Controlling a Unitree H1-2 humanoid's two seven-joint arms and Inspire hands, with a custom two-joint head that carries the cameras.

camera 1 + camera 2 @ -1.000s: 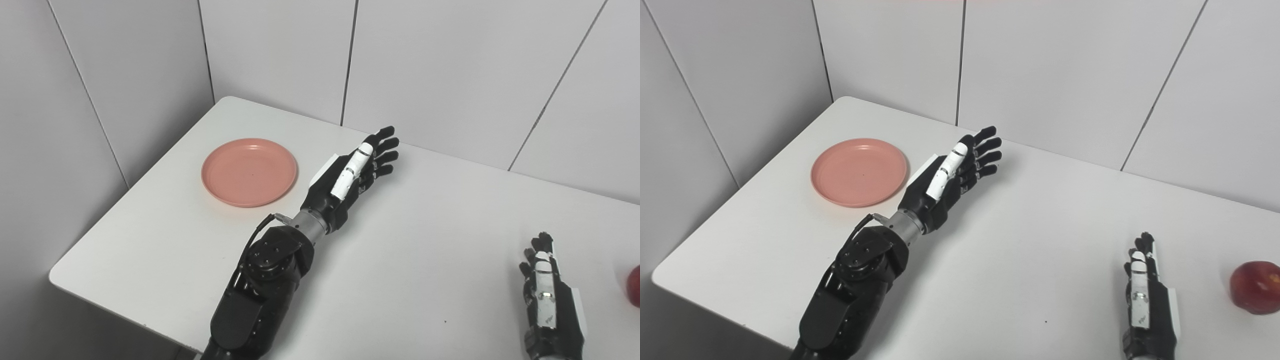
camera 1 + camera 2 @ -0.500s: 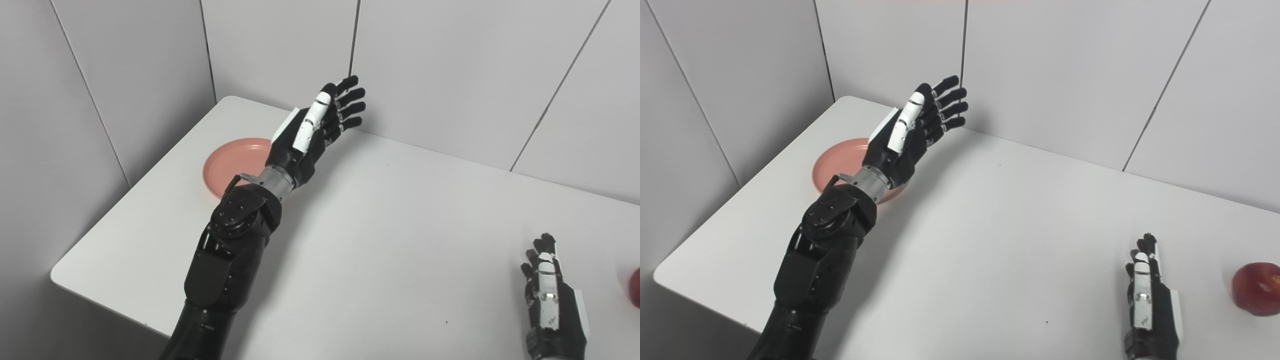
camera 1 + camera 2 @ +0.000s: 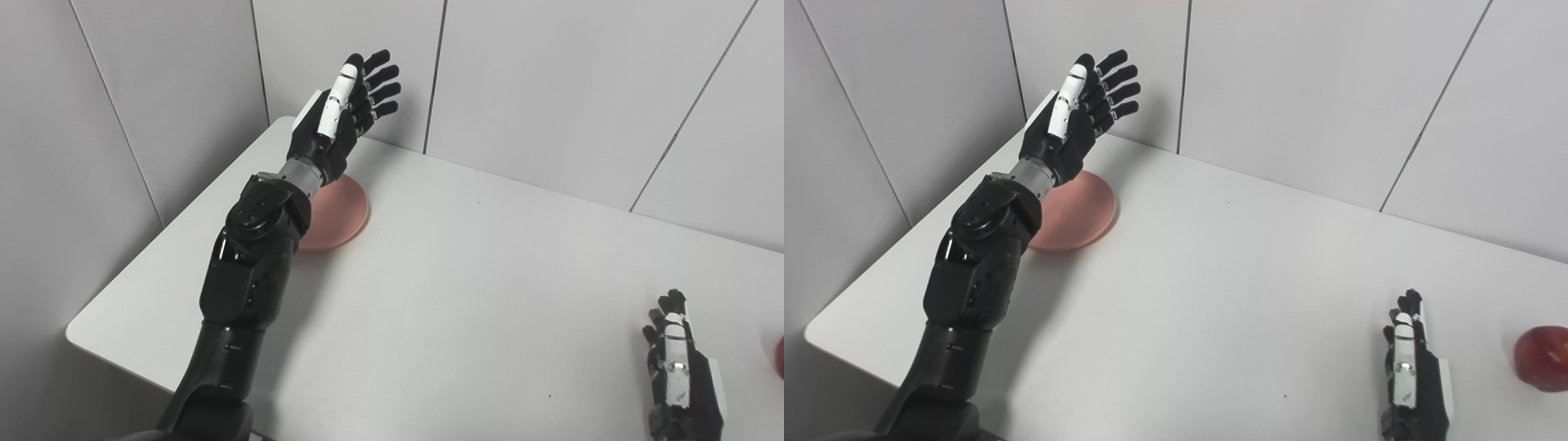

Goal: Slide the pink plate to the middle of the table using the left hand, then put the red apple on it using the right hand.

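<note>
Overhead, left hand point(image 3: 1072, 122) spread empty above pink plate point(image 3: 1084, 211); right hand point(image 3: 1412, 380) on its side, empty, on white table point(image 3: 1213, 275).

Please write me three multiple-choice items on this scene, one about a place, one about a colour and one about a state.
1. Where does the red apple lie?
A. On the plate
B. On the table, right of the right hand
C. In the left hand

2. What colour is the plate?
A. Pink
B. Blue
C. Green

3. How is the left hand?
A. Shut on the apple
B. Pressed flat on the plate
C. Open, raised above the table's far left corner, fingers apart

Answers: 1 B, the apple sits by the right edge of the right eye view. 2 A, the plate's part not hidden by the left arm is pink. 3 C, the fingers are spread and hold nothing.
</note>
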